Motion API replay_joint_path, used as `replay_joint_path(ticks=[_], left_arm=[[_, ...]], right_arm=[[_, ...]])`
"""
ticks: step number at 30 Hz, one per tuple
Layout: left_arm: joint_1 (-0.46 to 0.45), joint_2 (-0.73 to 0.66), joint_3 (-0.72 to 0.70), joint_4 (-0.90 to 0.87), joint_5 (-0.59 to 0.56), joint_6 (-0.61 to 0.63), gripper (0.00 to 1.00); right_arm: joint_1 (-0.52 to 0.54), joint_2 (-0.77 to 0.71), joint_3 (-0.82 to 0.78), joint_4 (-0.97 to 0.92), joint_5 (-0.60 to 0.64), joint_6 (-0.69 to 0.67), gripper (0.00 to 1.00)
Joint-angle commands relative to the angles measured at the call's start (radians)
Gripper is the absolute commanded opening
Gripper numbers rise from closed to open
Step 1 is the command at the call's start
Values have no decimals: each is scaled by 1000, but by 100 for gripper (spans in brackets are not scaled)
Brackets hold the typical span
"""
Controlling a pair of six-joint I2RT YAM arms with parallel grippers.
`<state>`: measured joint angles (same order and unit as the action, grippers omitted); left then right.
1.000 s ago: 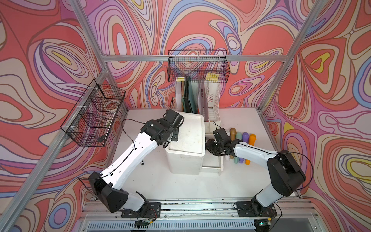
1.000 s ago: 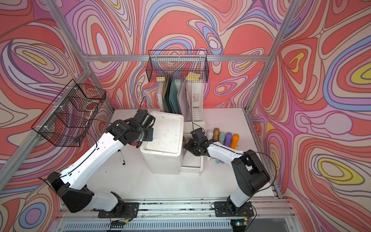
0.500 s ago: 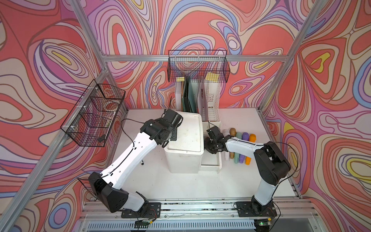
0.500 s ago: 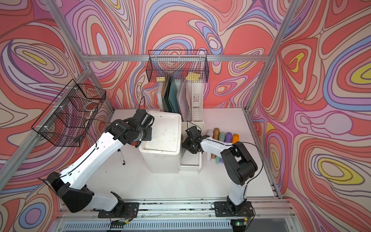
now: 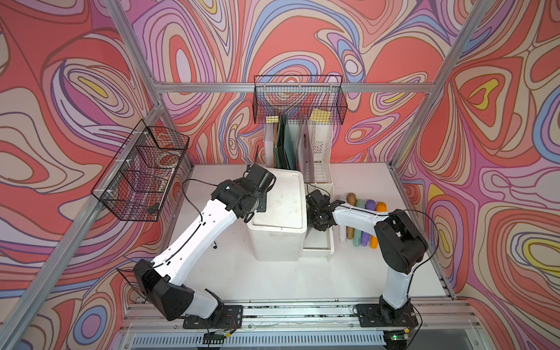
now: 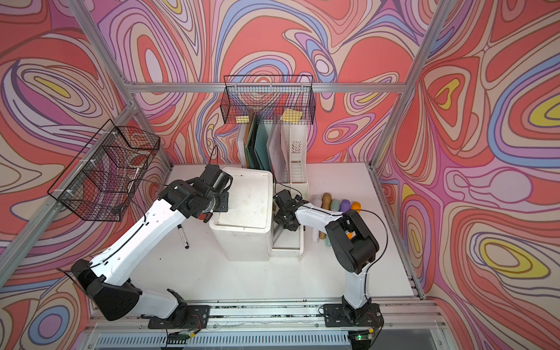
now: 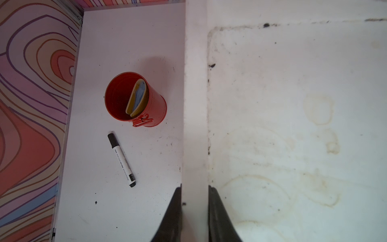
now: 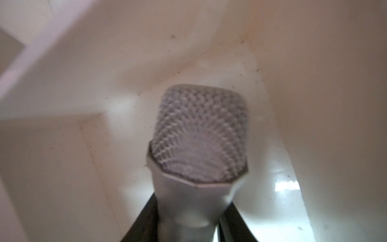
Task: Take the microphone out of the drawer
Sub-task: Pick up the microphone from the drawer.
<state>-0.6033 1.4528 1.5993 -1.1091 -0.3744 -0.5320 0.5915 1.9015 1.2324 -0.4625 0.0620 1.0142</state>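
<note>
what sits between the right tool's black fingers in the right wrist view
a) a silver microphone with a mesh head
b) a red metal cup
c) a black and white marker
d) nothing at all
A: the right wrist view shows the silver microphone with a mesh head with its handle flanked on both sides by the jaws of the right tool.

Both arms reach inward, left tool (image 7: 194,188) clamping the cabinet rim (image 7: 195,104), right tool (image 8: 192,201) pinching the microphone (image 8: 201,136).
</note>
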Motion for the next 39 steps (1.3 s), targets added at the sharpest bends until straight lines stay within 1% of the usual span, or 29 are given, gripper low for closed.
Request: replay_joint_path(ticks=[1,5,14,21,23,32,39], left_arm=[[-9,23,-28,-63,-40,56,0],[-9,15,-28,-68,-50,58,0],[-9,14,-26,-76,-53,62,0],[-9,12,-21,-77,-55,61,0],[-8,12,-24,-78,-55,61,0],[-9,11,-26,-76,-61,63,0],[-9,11,-29,-77,-62,65,0]], right_arm=[[45,82,8,-42,24,-21,35],[49,56,9,-39,38,-30,26],[48,-59,15,-29,67,-88,11],[48,-124,43,-54,96,-167,9],[48,-169,50,-65,116,-196,8],[49,-270,77,-113,224,-369,8],[48,-385,71,-139,347,-497,7]])
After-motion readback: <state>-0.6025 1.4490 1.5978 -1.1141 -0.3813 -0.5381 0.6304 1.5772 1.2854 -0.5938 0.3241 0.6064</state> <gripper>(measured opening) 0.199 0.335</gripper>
